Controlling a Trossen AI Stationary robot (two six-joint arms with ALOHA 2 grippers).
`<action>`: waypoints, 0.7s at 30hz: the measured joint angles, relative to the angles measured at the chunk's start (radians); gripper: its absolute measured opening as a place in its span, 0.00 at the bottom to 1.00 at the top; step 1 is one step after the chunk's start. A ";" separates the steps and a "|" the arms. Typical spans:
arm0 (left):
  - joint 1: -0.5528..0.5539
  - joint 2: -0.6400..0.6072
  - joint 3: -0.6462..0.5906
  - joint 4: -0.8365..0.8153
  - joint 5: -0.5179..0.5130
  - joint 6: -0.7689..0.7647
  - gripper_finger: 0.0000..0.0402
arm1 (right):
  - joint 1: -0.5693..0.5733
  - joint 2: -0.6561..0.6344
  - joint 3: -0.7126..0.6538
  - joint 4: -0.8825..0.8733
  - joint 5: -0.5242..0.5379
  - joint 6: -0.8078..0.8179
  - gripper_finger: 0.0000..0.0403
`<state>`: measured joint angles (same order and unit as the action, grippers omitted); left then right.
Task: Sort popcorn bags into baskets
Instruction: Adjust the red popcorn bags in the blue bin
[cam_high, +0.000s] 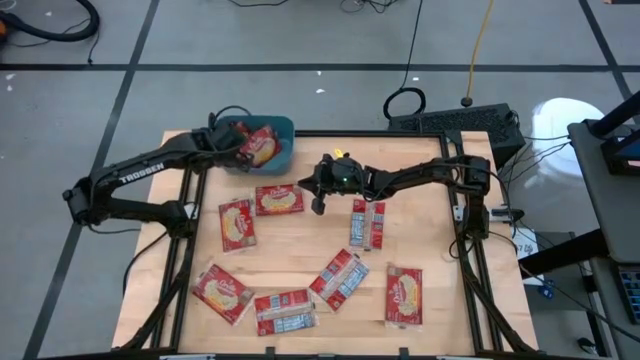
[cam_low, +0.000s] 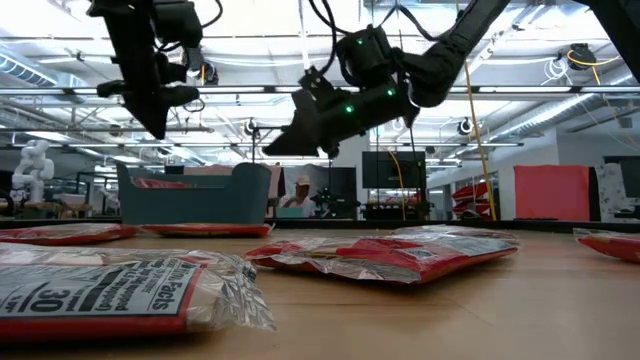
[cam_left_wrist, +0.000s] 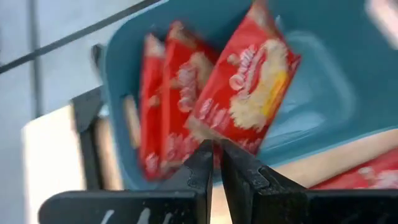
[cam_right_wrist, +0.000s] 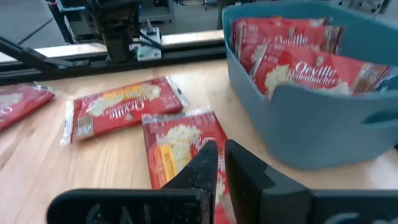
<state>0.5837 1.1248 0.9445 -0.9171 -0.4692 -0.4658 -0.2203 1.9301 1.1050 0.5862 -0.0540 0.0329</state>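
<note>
Popcorn bags (cam_high: 236, 222), flat crinkly red packets, lie across the wooden table (cam_high: 300, 250); several stand in the rounded teal plastic basket (cam_high: 283, 128). Left gripper (cam_high: 226, 139) grips one bag there; right gripper (cam_high: 318, 205) hovers closed, empty.

A pale wooden table (cam_high: 300, 245) fills the middle, boxed in by a black metal frame (cam_high: 470, 270). Beyond its far right corner a black keyboard (cam_high: 455, 121) lies on the grey floor (cam_high: 250, 90), with a looped black cable (cam_high: 404, 101) beside it and a yellow cord (cam_high: 481, 40) running away from it. Looking level across the table, there's a red panel (cam_low: 553, 192) on the right, a white figure, maybe a robot (cam_low: 30, 168), far left, and a person (cam_low: 297, 195) seated in the distance.
</note>
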 joint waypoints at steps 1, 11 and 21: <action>0.004 0.000 -0.007 0.042 0.036 0.021 0.09 | 0.000 0.000 -0.010 0.009 0.000 0.005 0.06; 0.017 0.180 -0.030 0.308 0.219 0.134 0.09 | 0.011 0.000 -0.025 0.015 0.005 0.041 0.06; 0.094 0.325 -0.028 0.546 0.406 0.246 0.09 | 0.032 0.000 -0.025 0.016 0.112 0.032 0.06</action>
<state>0.6772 1.4501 0.9165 -0.3710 -0.0631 -0.2200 -0.1886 1.9301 1.0805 0.6020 0.0578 0.0650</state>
